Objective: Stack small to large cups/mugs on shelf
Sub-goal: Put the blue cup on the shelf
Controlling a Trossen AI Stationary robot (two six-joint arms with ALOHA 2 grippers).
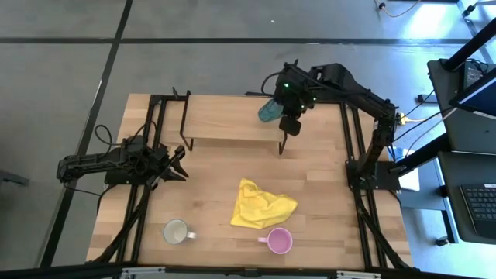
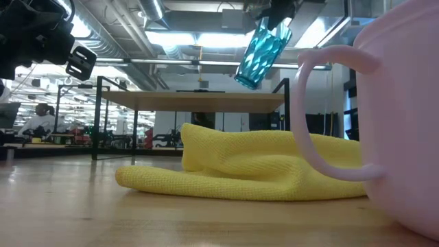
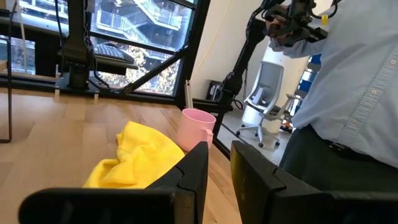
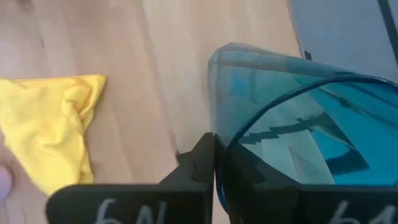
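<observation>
My right gripper (image 1: 283,115) is shut on the translucent teal tumbler (image 1: 268,110), held in the air over the right end of the light-wood shelf (image 1: 225,120). In the low view the tumbler (image 2: 262,46) is tilted and clear of the shelf top (image 2: 192,99). The white mug (image 1: 177,231) and the pink mug (image 1: 279,241) stand on their bases near the table's near edge. My left gripper (image 1: 180,164) waits at the table's left side, empty, its fingers a narrow gap apart (image 3: 219,171). My right gripper pinches the tumbler's wall at the rim (image 4: 217,146), one finger outside (image 4: 200,163) and one inside, seen through the teal wall. The fingers come from above, pointing down. The tumbler hangs tilted below them, its base (image 2: 247,79) lowest and clear of the shelf.
A crumpled yellow cloth (image 1: 261,206) lies on the table between the shelf and the pink mug. The shelf's thin black legs (image 1: 186,116) stand at its ends. A person in a light blue shirt (image 3: 354,93) stands beyond the table's edge.
</observation>
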